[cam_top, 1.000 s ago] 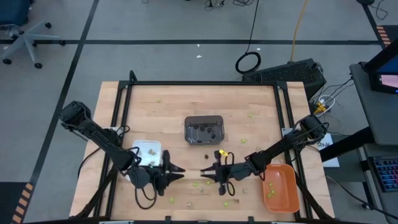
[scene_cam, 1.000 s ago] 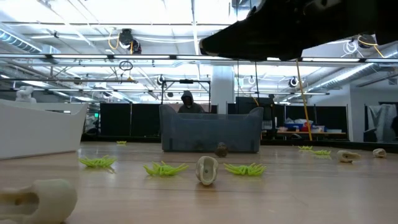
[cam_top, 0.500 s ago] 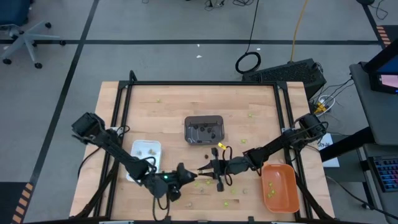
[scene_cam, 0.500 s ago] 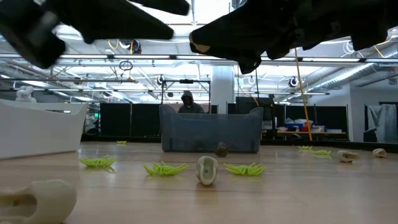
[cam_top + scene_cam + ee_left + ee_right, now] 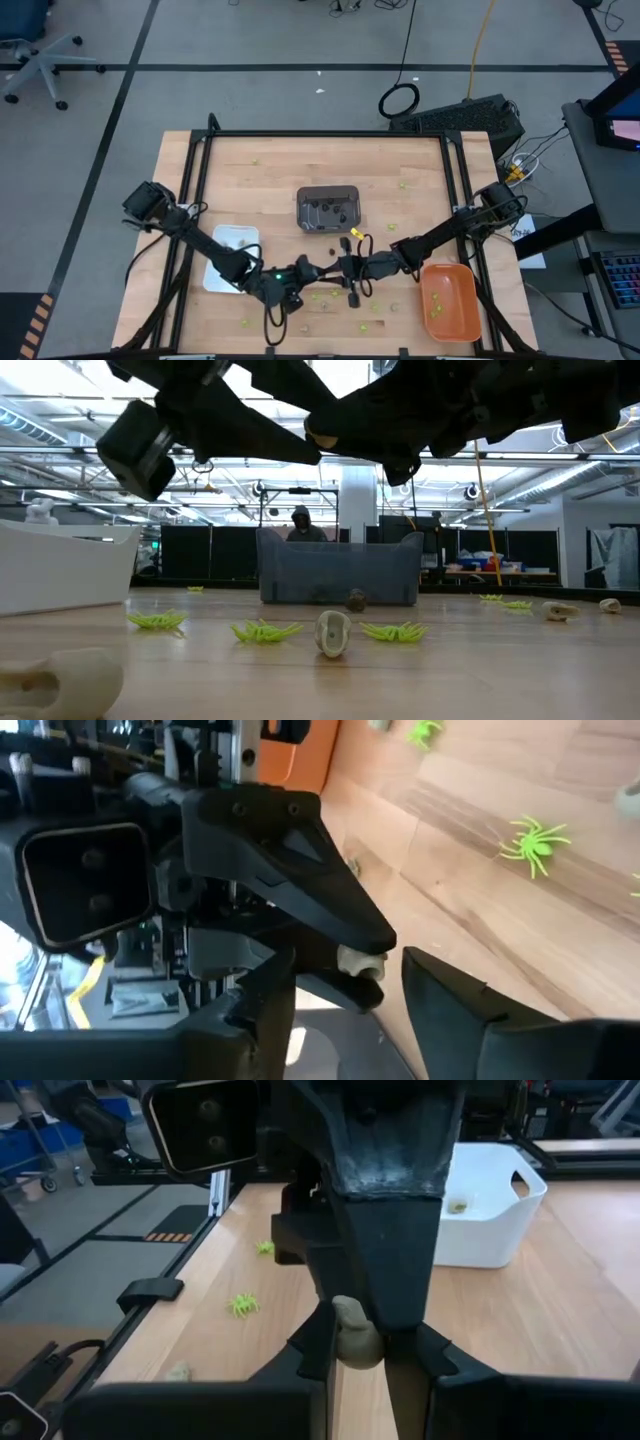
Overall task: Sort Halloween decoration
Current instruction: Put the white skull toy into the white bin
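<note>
Halloween decoration (image 5: 355, 1335), a pale tan trinket, hangs above the worktop's near half, pinched in the right tool (image 5: 343, 268) for handover; the left tool (image 5: 308, 271) faces it, released, ready to receive.

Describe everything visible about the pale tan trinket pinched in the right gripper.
The tan trinket is a small, rounded, pale beige lump that looks like matte plastic, possibly a tiny skull, though its details are too small to tell. It is held above the wooden table, pinched between the tips of the right gripper, with most of it showing between them. The left gripper, fingers apart, sits right in front of it, its fingers on either side of the piece without visibly touching it.
</note>
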### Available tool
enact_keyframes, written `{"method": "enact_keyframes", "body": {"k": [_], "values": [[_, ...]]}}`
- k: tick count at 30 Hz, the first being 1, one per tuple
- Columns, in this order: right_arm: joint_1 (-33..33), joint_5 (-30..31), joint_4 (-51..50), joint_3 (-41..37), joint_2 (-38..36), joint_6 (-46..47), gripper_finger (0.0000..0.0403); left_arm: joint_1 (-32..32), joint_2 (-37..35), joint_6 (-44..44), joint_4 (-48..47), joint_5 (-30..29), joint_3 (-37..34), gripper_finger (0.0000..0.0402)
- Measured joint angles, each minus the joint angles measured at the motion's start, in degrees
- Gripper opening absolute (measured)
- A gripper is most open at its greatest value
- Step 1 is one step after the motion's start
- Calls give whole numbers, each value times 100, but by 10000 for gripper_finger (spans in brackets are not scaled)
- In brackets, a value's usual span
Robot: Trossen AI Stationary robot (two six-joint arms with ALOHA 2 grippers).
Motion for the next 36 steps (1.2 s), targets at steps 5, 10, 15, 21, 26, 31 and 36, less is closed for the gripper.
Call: {"method": "enact_keyframes", "body": {"k": [5,10,15,21,26,31,36], "values": [[4,-29,-59,-11,9,83,39,71,81,430,82,250,0,138],[2,-23,-10,-4,7,266,39,71,81,489,228,411,2,107],[6,-38,-9,-4,7,297,39,67,81,585,269,474,-2,73],[7,-43,-18,-4,6,302,39,67,83,594,272,485,-9,49],[2,-22,-33,-4,5,545,48,67,83,580,278,502,-9,46],[4,10,-196,1,-2,815,115,62,85,468,291,515,-9,45],[4,15,-403,7,-4,873,196,-10,85,155,300,513,-9,45]]}}
